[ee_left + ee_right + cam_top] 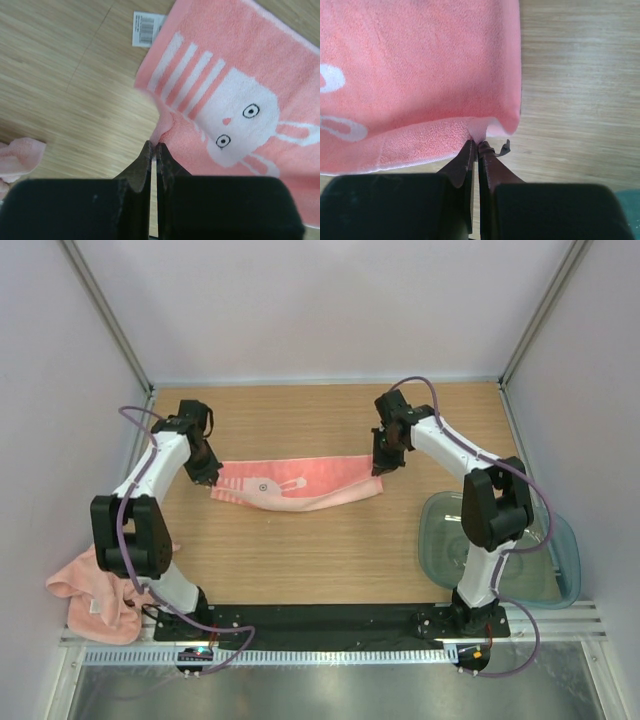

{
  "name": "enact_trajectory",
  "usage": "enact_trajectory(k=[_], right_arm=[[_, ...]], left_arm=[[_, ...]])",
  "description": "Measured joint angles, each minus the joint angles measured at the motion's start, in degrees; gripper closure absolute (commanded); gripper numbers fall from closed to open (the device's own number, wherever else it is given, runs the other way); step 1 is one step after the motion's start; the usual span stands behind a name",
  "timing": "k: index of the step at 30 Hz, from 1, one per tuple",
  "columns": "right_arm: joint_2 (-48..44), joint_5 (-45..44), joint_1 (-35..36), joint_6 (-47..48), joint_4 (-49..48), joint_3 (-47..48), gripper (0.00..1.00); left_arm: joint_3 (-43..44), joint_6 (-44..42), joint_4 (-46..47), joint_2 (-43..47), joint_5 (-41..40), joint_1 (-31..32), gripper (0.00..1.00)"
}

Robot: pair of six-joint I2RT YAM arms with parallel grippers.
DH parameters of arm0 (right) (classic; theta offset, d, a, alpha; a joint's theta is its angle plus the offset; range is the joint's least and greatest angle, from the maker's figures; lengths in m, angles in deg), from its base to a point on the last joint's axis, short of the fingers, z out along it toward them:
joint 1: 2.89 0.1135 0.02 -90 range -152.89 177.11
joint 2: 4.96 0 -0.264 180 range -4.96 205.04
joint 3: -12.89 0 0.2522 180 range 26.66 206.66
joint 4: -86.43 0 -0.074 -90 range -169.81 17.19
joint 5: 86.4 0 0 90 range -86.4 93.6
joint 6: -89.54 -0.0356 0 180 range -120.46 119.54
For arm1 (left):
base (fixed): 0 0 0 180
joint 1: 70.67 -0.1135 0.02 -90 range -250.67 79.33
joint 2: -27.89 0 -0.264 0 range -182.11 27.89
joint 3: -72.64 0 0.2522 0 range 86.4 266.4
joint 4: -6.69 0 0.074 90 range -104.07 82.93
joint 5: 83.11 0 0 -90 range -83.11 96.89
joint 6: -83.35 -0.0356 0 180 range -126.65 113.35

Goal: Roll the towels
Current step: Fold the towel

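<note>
Table: I see a light wooden table, with bare wood across the upper and lower middle of the top view.
Tub: a translucent grey-green plastic tub sits at lower right beside the right arm's base, well apart from the stretched cloth.
Stretched towel: the salmon-pink terry towel with a white rabbit print lies mid-frame. Its long axis runs left to right between my two pincers, and its middle dips toward the bottom of the frame.
Second towel: a crumpled plain pink terry towel sits at lower left, at the table's edge by the left arm's base, with nothing touching it.
Left pincer: the left pincer is at the towel's left end. Its wrist view shows the jaws closed tight with the towel's edge nipped at the tips.
Right pincer: the right pincer is at the right end, with its jaws closed on a fold of the corner.
Key relation: each arm has one end and the cloth lies wholly between them, so neither is nearer. I judge that a roll would have to run along that left-to-right axis.
Room: there is open wood above and below the towel, less toward the tub.
Label: a small white barcode label lies on the wood at the towel's edge.
</note>
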Motion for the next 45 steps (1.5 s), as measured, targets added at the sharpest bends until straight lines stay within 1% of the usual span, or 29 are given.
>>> enact_trajectory(k=[10, 18, 41, 42, 43, 44, 45], right_arm=[[8.22, 0.61, -2.4, 1.31, 1.14, 8.5, 0.99], [13.57, 1.51, -3.28, 2.23, 2.03, 15.91, 0.99], [21.22, 4.2, -5.53, 2.49, 2.6, 23.19, 0.99], [21.7, 4.26, -5.53, 2.4, 2.58, 23.65, 0.98], [22.32, 4.37, -5.55, 2.38, 2.56, 24.24, 0.93], [22.88, 4.39, -5.57, 2.36, 2.64, 24.85, 0.71], [23.39, 4.42, -5.66, 2.08, 2.67, 25.42, 0.55]], left_arm=[[9.4, 0.07, -1.46, -10.23, -1.2, -0.17, 1.0], [14.91, 0.11, -2.43, -16.37, -1.99, -0.37, 1.0], [22.25, 1.22, -4.68, -24.35, -2.8, -1.25, 1.0], [22.25, 1.49, -4.79, -24.72, -2.82, -1.29, 0.93], [22.25, 1.57, -4.92, -25.05, -2.82, -1.36, 0.87], [22.36, 1.75, -5.16, -25.35, -2.82, -1.44, 0.77], [22.58, 1.66, -5.4, -25.64, -2.86, -1.53, 0.61]])
